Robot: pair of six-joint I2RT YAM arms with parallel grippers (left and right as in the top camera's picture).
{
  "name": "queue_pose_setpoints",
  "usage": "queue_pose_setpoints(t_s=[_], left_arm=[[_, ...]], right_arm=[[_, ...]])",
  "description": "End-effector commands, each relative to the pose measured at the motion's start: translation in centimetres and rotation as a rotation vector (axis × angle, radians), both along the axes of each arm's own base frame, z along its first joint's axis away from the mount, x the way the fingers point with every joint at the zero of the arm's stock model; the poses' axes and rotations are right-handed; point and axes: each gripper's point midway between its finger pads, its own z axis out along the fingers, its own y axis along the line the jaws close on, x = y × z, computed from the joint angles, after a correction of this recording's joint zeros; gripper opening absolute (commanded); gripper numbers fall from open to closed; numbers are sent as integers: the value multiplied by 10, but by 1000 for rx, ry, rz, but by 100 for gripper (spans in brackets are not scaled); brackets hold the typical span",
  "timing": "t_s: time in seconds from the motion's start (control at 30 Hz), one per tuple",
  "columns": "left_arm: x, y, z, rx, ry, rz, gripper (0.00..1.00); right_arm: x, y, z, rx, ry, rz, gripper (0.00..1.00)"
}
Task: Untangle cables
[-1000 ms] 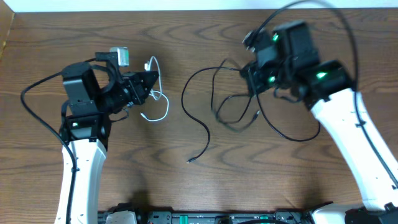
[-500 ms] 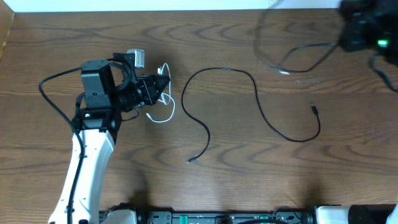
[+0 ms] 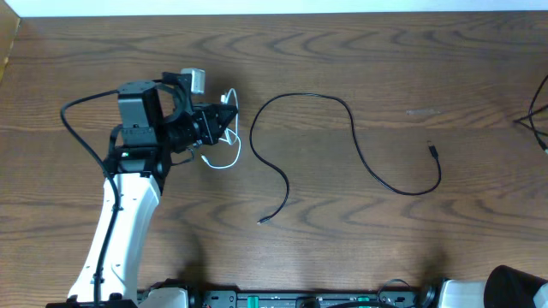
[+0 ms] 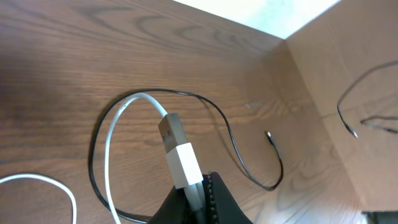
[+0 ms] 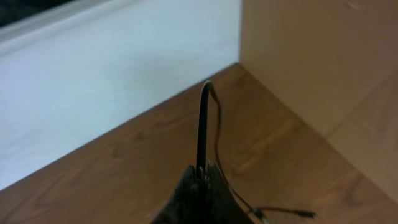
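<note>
Wooden table, overhead: we see 1 black cable lying loose at centre and the white cable bunched at the left gripper. Left wrist: its fingers clench the white plug. Right wrist: the right gripper pinches a 2nd black cord.

Surface inspected: a dark brown wood-grain table, tan board standing along its right side.

Item one: I note a black cable lying flat mid-table in a loose S, not crossing itself. One plug end lies toward the near edge, the other right of centre.

Item two: a white cable, left of centre, apart from the black one. Its loop rests on the wood and its plug end is raised.

Item three: a second black cable, far right, lifted. I cannot tell whether it touches the wood.
</note>
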Motion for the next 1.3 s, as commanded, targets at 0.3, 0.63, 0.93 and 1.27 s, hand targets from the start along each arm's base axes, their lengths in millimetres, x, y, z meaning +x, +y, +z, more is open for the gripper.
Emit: queue_pose_setpoints(t_s=[0.3,0.63,0.93,1.27], left_arm=[[-8,-29,-2,56,-72,-119,7],[-8,-29,-3,51,-65,-116,7],[-8,-29,-3,47,-60,-113,8],[-12,-33,-5,41,-38,-126,8]], right_arm=[[13,-36,-61,64,202,-126,1],[9,-62,-81,58,281,-210,1],[-31,-101,-90,127,301,-379,1],[-84,-177,-95,159,262,-646,1]])
